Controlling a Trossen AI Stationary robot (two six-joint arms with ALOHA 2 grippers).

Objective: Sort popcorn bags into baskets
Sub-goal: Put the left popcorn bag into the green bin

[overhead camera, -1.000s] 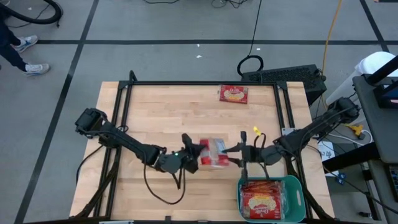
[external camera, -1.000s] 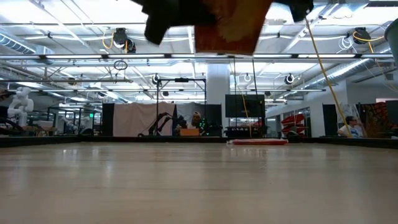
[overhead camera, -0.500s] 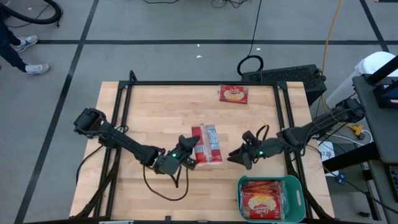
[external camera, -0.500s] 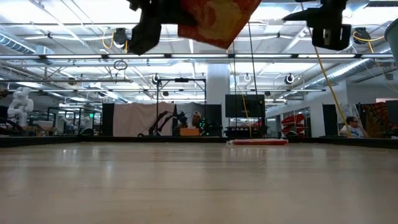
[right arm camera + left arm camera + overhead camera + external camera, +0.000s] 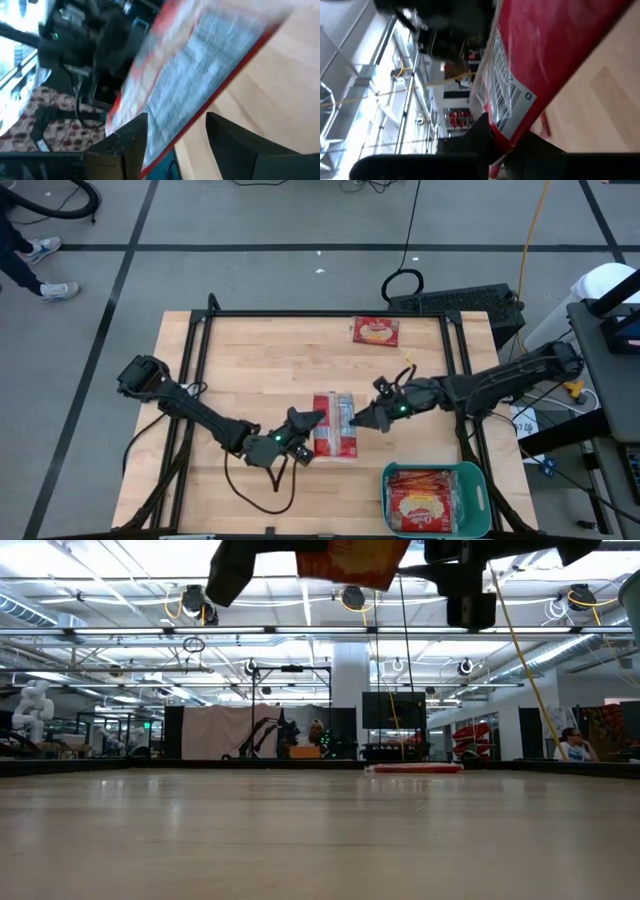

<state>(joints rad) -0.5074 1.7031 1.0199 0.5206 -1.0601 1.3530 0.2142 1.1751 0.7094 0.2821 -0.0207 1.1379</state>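
Note:
One popcorn bag (image 5: pixel 335 425) is held above the table's middle, grey-white label panel up; the low view shows the bag (image 5: pixel 350 558) well clear of the tabletop. My left gripper (image 5: pixel 304 432) is shut on its left side. My right gripper (image 5: pixel 363 418) is open at the bag's right edge; in the right wrist view its fingers (image 5: pixel 131 137) stand on either side of that edge (image 5: pixel 167 145), and I cannot tell whether they touch it. A second bag (image 5: pixel 375 330) lies flat near the far edge. The teal basket (image 5: pixel 473 480) at the near right holds more bags (image 5: pixel 420 505). My left gripper pinches the bag between its two fingers at the left edge, near the corner beside the barcode label (image 5: pixel 507 117). The fingers come roughly level from the table's left. The bag is lifted clear of the table and lies nearly flat, label side up.
Black frame rails (image 5: pixel 200 350) run along the table's left, far and right edges. A dark cable (image 5: pixel 250 480) loops below the left arm. A person's legs (image 5: pixel 30 260) show on the floor at the far left.
The bag has turned in my left gripper from a face-up tilt to lying nearly flat, label up, and rose higher. My left gripper hardly shifted across the table. My right gripper drew back toward the table's right, then moved left again to the bag's right edge.

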